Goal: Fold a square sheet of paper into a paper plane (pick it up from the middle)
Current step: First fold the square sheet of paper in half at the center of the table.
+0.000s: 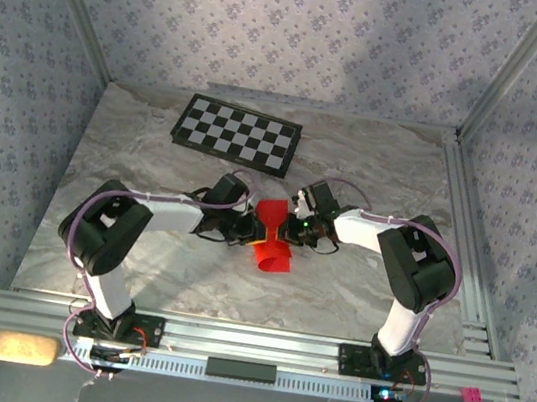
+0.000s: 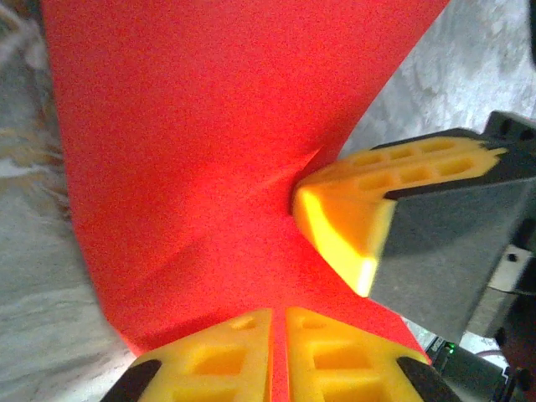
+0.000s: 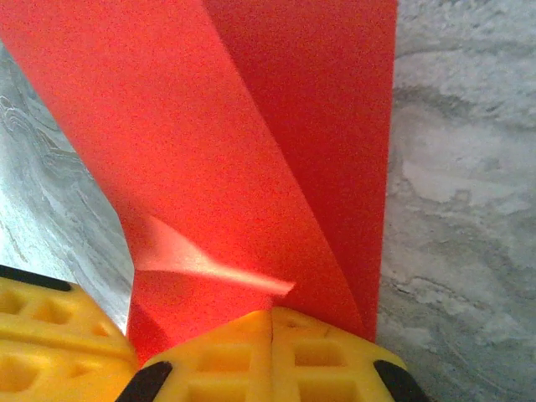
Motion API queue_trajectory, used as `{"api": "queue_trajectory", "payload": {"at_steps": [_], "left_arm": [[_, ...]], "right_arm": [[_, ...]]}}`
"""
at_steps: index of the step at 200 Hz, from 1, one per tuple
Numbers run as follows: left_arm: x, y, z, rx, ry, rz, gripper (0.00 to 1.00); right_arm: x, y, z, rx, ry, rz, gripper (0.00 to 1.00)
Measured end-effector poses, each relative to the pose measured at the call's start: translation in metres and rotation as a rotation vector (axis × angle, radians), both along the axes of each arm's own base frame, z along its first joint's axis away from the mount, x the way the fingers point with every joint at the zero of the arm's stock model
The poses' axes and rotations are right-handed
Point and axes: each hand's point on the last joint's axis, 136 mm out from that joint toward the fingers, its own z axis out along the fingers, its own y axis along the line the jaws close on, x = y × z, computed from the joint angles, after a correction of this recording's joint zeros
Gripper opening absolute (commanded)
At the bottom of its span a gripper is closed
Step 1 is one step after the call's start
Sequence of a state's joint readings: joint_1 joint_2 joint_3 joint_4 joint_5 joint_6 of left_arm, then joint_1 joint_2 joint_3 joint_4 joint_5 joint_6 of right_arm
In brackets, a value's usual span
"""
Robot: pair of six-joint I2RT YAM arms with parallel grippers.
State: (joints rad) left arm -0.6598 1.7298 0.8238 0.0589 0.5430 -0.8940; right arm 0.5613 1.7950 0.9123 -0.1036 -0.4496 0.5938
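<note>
Table: grey marbled top, seen whole from the top camera.
Checkerboard: lies flat at the far side, well apart from the paper.
Square sheet of paper: red and creased, mid-table between both grippers. The left wrist view shows creases meeting at a pinch, the right wrist view one long fold.
Left gripper: yellow fingers almost together, not yet gripping the paper.
Right gripper: fingers pressed tight on the paper; the left wrist camera catches it side-on.
</note>
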Motion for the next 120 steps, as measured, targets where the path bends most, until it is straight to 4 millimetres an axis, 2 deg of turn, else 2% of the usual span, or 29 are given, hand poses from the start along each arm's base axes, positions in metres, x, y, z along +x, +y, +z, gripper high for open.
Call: {"api": "queue_trajectory", "payload": {"at_steps": [44, 120], "left_arm": [[-0.015, 0.01, -0.023, 0.041, 0.051, -0.01, 0.12], [-0.016, 0.014, -0.02, 0.053, -0.014, -0.053, 0.14]], "right_arm": [[0.0, 0.0, 0.0, 0.0, 0.0, 0.0, 0.0], [-0.001, 0.0, -0.001, 0.001, -0.002, 0.0, 0.0]]}}
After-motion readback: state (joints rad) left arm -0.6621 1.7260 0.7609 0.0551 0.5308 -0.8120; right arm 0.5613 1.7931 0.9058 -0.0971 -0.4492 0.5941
